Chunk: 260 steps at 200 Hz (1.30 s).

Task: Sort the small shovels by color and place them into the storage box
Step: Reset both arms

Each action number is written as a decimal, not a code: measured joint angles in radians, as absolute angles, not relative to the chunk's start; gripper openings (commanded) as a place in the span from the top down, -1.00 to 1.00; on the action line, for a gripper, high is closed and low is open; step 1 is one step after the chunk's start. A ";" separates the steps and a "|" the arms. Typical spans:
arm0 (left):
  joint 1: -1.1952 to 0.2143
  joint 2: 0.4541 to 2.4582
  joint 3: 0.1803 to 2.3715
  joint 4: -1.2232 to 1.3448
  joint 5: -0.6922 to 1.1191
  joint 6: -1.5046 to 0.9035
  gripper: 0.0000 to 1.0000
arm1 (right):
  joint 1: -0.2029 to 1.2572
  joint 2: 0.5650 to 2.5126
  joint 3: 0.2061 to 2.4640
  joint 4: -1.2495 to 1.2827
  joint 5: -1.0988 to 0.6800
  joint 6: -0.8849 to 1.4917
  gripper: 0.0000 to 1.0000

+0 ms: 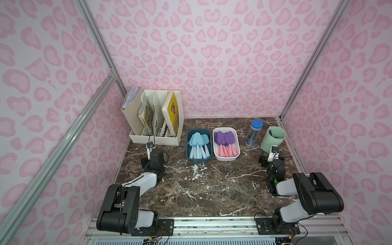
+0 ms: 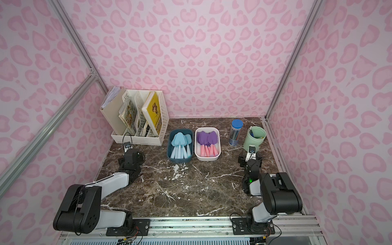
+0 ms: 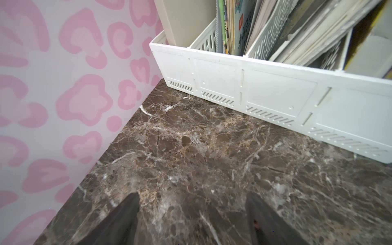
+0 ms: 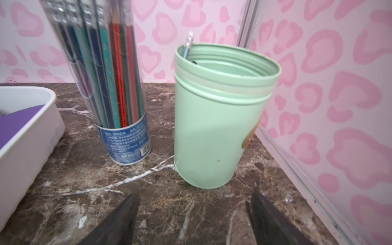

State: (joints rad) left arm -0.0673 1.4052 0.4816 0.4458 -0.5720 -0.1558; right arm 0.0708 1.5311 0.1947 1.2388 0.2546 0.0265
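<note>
Both my grippers are empty. In the left wrist view my left gripper (image 3: 193, 196) has its fingers spread over the brown marble tabletop (image 3: 191, 148), low in the frame beneath the white slotted file rack (image 3: 275, 95). My right gripper (image 4: 196, 193) is likewise spread, under the mint green cylindrical cup (image 4: 212, 127). In a top view, the light blue plastic shovels (image 1: 198, 144) lie in the dark blue rectangular box (image 1: 198, 160) at centre. The purple-bladed, pink-handled shovels (image 1: 225, 141) lie in the white rectangular box (image 1: 226, 158) just right of it. I see no loose shovel, so I judge the sorting finished. The next move calls for no grasp, only a retreat.
</note>
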 measured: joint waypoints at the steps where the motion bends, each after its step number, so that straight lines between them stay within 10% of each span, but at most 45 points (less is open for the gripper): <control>1: -0.066 1.407 0.481 0.451 -0.569 -0.154 -0.64 | 0.071 1.531 0.195 1.240 0.253 0.026 -0.98; 26: -0.055 1.449 0.453 0.551 -0.484 -0.145 -0.68 | 0.068 1.533 0.199 1.252 0.218 0.014 -0.98; 35: -0.054 1.467 0.456 0.577 -0.464 -0.134 -0.97 | 0.063 1.534 0.204 1.252 0.200 0.012 -0.98; 260: -0.072 1.544 0.439 0.697 -0.339 -0.072 -0.97 | 0.035 1.537 0.227 1.229 0.126 0.007 -0.98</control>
State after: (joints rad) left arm -0.0723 1.5444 0.4389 0.6971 -0.3386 -0.0715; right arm 0.0345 1.5368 0.2268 1.2289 0.1261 0.0074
